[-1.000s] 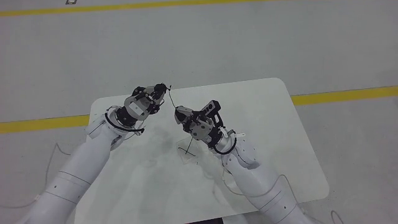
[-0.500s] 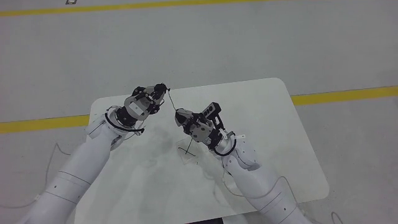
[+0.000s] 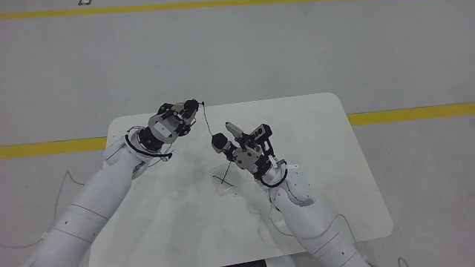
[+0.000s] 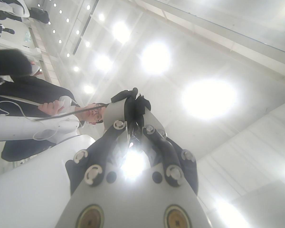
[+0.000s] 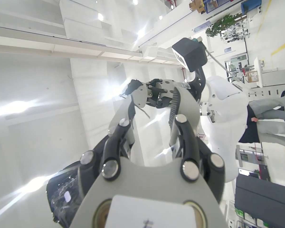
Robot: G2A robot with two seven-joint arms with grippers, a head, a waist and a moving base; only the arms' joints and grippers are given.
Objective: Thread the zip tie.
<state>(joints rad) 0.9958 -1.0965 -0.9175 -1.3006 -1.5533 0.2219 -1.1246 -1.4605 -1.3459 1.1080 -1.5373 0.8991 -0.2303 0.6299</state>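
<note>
You have the left end effector (image 3: 194, 106) raised above the far-left part of the white tabletop (image 3: 326, 133), its fingers pressed together and clamped on one end of the black zip tie (image 3: 206, 119). In the left wrist view, that end effector (image 4: 135, 105) shows both fingers meeting at the tips with dark material pinched between them. From that grip, the top view has the zip tie running as a thin, slightly bowed strand toward your right end effector (image 3: 223, 134), which sits just beside the left one, closer to the middle of the tabletop. Its fingers stand apart and hold nothing. The free end of the strand comes down close to the finger nearer the left arm, but you cannot tell from above whether it touches. In the right wrist view, you look out between the spread fingers of the right end effector (image 5: 154, 100) at the left end effector a little farther off. A short dark length of the zip tie (image 5: 142, 112) slants across the gap, close to one finger and clear of the other. Both end effectors are held off the surface. Below them on the tabletop lie thin dark crossed lines (image 3: 223, 176), too small for you to make out what they are. Beyond the tabletop, the pale floor carries a yellow line (image 3: 223, 4) running across.
</note>
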